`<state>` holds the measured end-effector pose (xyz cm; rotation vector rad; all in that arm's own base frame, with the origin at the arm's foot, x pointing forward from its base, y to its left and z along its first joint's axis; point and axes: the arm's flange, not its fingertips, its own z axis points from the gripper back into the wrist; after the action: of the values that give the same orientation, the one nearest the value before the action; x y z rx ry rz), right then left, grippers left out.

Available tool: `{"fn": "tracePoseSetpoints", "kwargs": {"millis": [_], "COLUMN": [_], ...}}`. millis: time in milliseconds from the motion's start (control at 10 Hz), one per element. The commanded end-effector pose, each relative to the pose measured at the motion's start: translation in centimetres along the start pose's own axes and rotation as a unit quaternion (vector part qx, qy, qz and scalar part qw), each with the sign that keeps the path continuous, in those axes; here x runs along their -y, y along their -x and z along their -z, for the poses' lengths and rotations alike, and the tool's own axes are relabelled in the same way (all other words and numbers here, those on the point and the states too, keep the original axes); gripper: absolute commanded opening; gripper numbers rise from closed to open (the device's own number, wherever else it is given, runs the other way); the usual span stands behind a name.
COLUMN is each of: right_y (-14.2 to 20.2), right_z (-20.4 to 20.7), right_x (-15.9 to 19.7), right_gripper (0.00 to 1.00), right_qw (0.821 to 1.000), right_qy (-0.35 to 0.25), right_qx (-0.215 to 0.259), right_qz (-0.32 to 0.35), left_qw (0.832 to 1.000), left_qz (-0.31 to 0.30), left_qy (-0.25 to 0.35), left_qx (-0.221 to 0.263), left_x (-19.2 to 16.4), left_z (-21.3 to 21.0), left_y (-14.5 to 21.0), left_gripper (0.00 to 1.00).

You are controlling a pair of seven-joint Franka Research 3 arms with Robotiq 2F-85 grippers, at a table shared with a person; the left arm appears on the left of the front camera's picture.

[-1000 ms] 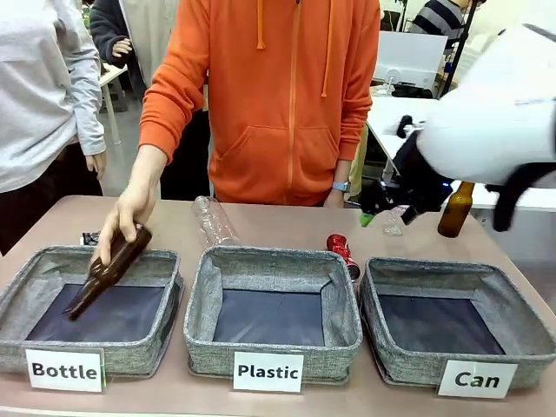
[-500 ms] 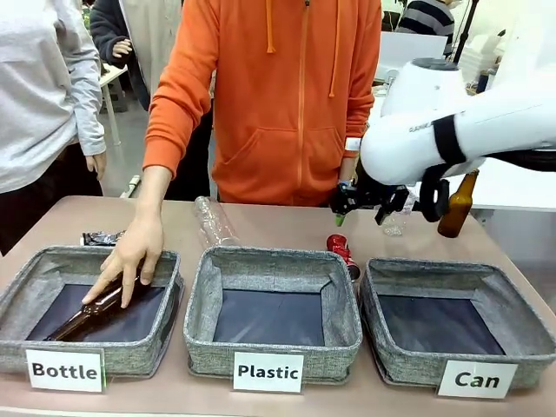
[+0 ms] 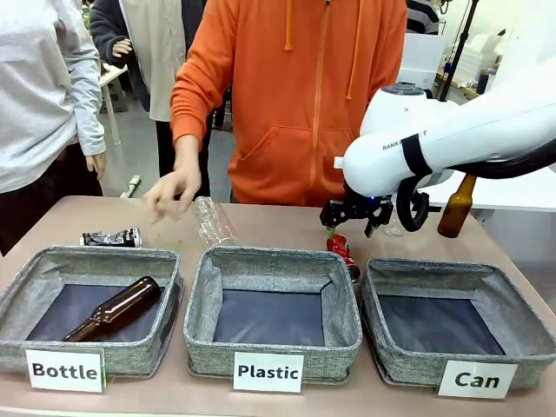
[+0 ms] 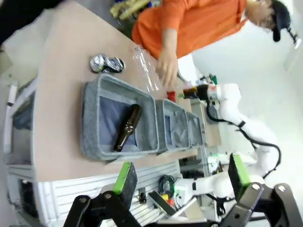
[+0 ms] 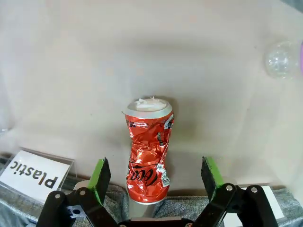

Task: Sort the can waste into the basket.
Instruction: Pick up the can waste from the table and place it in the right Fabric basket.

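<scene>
Lengthwise, red can (image 5: 147, 156), top toward person (image 3: 295, 104)

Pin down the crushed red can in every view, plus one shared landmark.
Front view: red can on the table just behind the Plastic basket's far right corner.
Left wrist view: small red spot beyond the Plastic basket.
Right wrist view: centre, between the open right gripper's pads.
Shared landmark: the Plastic basket.

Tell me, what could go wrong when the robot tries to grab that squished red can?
The red can is crumpled and uneven, so the open right gripper might pinch it crookedly and let it slip. It lies right by the rim of the Plastic basket, so a finger could catch the fabric. That basket sits beside the Can basket, so an early drop might land wrong.
</scene>
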<state>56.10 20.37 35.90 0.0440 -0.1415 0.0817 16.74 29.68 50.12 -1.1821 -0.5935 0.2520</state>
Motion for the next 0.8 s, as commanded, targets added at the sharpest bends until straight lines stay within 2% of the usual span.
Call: {"fn": "tracePoseSetpoints", "kwargs": {"millis": [0, 300, 500, 600, 700], "right_y": [-1.1, -1.7, -2.0, -2.1, -2.1], "right_z": [1.5, 4.3, 5.3, 5.3, 5.4], "right_x": [-0.8, -1.2, -1.4, -1.3, -1.2], "right_gripper": [1.00, 1.00, 1.00, 1.00, 0.41], "right_qw": [0.999, 0.999, 0.998, 0.998, 0.997], "right_qy": [0.032, 0.030, 0.033, 0.039, 0.037], "right_qx": [-0.024, -0.043, -0.056, -0.057, -0.071], "right_qz": [0.010, 0.007, 0.008, 0.014, 0.009], "left_qw": [0.998, 0.982, 0.981, 0.982, 0.982], "left_qz": [0.003, 0.008, 0.021, -0.005, -0.005], "left_qy": [0.002, -0.007, 0.000, -0.004, -0.004], "left_qx": [-0.070, -0.189, -0.194, -0.187, -0.187], "left_x": [-0.7, -1.6, -1.4, -1.7, -1.7], "left_z": [5.8, 15.2, 18.3, 16.0, 16.0], "left_y": [0.7, 3.6, 5.5, 2.7, 2.7], "left_gripper": [1.00, 1.00, 1.00, 1.00, 1.00]}}
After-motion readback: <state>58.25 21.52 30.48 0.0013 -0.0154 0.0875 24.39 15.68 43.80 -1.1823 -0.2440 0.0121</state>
